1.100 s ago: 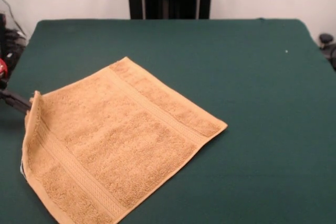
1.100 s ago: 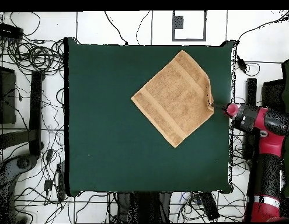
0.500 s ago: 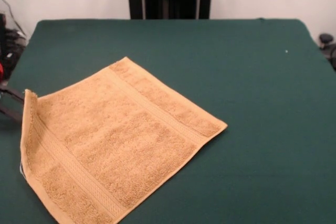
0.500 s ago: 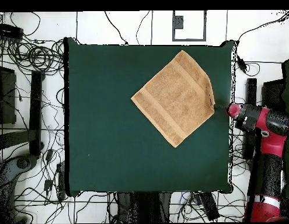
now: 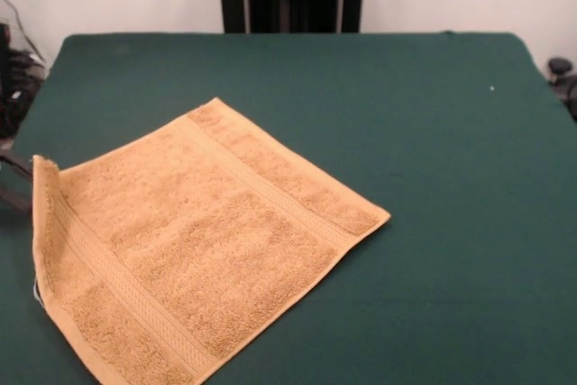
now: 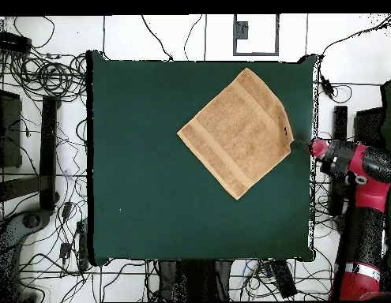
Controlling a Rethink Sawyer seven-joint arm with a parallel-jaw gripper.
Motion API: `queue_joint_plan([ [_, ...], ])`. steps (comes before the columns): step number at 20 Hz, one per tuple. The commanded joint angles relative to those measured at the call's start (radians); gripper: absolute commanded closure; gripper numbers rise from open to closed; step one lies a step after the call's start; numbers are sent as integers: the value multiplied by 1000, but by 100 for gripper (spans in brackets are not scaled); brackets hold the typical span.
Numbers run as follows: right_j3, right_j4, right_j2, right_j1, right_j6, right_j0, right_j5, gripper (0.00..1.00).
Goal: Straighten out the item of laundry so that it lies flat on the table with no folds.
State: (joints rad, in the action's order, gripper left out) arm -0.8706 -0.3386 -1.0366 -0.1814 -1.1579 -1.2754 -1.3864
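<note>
The towel (image 5: pixel 198 241) lies spread as a diamond on the table (image 5: pixel 433 132), toward the eight o'clock part of the green top in the front view and toward two o'clock in the overhead view, and it looks flat almost everywhere; only its corner at nine o'clock in the front view stands lifted off the cloth, curling up and slightly back over the rest. That raised corner stands at the table's edge by the gripper (image 5: pixel 13 182), of which the front view shows just two dark prongs beside the fabric; they are open and no longer pinch the towel's tip. In the overhead view the red and black arm (image 6: pixel 352 162) reaches in from three o'clock, past the table's edge, to that same corner. The main risk, as I judge it, is the release: the corner has been let go while it leans inward, and it can flop back onto the towel and leave a fold. Gripping it again and pulling further outward could instead drag the corner over the table's edge, so that it hangs down. A small white label (image 5: pixel 37 289) peeks out below the lifted edge and could stay tucked under.
</note>
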Motion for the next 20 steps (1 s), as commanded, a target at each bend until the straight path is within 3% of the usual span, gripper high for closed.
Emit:
queue_joint_plan([
  [1,33,-54,65,119,309,63,-141,0],
  [6,-149,-77,81,322,215,1,-113,0],
  [12,-427,-31,42,533,-5,-73,-3,0],
  [20,-772,21,-21,581,-274,-128,384,0],
])
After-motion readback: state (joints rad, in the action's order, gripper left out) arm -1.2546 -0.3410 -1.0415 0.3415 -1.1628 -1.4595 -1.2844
